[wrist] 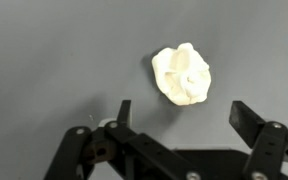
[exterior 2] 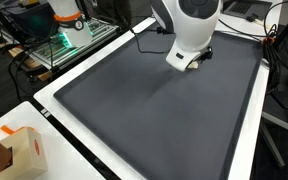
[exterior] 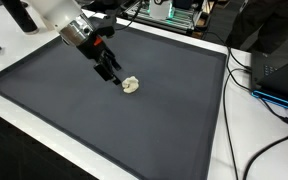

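A small crumpled cream-white lump (wrist: 182,74) lies on the dark grey mat (wrist: 54,50). In the wrist view my gripper (wrist: 184,112) hangs just above the mat, open, its two black fingers spread wide with the lump slightly beyond the gap and nothing between them. In an exterior view the gripper (exterior: 110,72) comes down from the upper left and stops just left of the lump (exterior: 131,85). In an exterior view from the opposite side the white arm (exterior 2: 189,30) covers the gripper and the lump is mostly hidden behind it.
The mat (exterior: 104,120) lies on a white table (exterior: 219,120). Black cables (exterior: 264,90) and a dark laptop lie off its side. A cardboard box (exterior 2: 9,150) sits at one corner, and an electronics rack (exterior 2: 69,40) stands behind.
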Robot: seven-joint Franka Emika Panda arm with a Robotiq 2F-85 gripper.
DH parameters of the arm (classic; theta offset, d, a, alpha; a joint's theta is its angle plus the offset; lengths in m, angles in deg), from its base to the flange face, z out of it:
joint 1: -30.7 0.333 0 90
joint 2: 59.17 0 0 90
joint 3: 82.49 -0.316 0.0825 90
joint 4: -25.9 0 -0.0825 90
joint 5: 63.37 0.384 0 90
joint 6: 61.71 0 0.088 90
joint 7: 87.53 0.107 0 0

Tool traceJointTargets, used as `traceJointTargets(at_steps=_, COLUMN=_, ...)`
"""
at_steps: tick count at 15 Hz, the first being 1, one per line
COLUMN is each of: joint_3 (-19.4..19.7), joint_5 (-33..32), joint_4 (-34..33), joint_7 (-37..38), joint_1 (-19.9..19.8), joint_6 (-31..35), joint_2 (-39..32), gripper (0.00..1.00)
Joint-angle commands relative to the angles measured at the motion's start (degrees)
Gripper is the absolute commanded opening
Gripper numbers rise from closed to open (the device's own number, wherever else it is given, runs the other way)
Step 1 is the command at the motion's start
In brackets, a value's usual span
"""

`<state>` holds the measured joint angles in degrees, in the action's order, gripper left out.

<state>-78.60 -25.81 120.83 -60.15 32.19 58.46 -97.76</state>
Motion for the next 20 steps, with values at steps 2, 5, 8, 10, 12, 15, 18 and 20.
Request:
traceJointTargets(at_steps=2, joint_3=1.29, joint_5=-13.81, joint_4=-5.29, joint_7=6.66, joint_1=2.91, joint_6=-3.59, joint_2=-0.94, gripper=1.00)
traceJointTargets(at_steps=5, joint_3=1.24, joint_5=-23.02, joint_4=-10.56, joint_7=9.60, joint_1=5.02, joint_6=-9.47, joint_2=-2.02, gripper=1.00)
traceJointTargets(at_steps=8, joint_3=0.75, joint_5=-30.64, joint_4=-16.93, joint_7=11.15, joint_1=7.57, joint_6=-16.80, joint_2=-3.88, gripper=1.00)
traceJointTargets(at_steps=10, joint_3=0.25, joint_5=-34.88, joint_4=-21.64, joint_7=10.90, joint_1=9.50, joint_6=-21.71, joint_2=-5.72, gripper=1.00)
traceJointTargets(at_steps=12, joint_3=-0.03, joint_5=-38.94, joint_4=-26.27, joint_7=10.11, joint_1=11.74, joint_6=-26.11, joint_2=-8.02, gripper=1.00)
traceJointTargets(at_steps=15, joint_3=0.18, joint_5=-45.33, joint_4=-32.32, joint_7=9.41, joint_1=15.52, joint_6=-30.37, joint_2=-11.61, gripper=1.00)
traceJointTargets(at_steps=18, joint_3=0.65, joint_5=-51.68, joint_4=-36.94, joint_7=8.21, joint_1=19.15, joint_6=-32.47, joint_2=-15.23, gripper=1.00)
traceJointTargets(at_steps=20, joint_3=1.11, joint_5=-55.93, joint_4=-39.04, joint_7=7.37, joint_1=21.50, joint_6=-32.90, joint_2=-17.40, gripper=1.00)
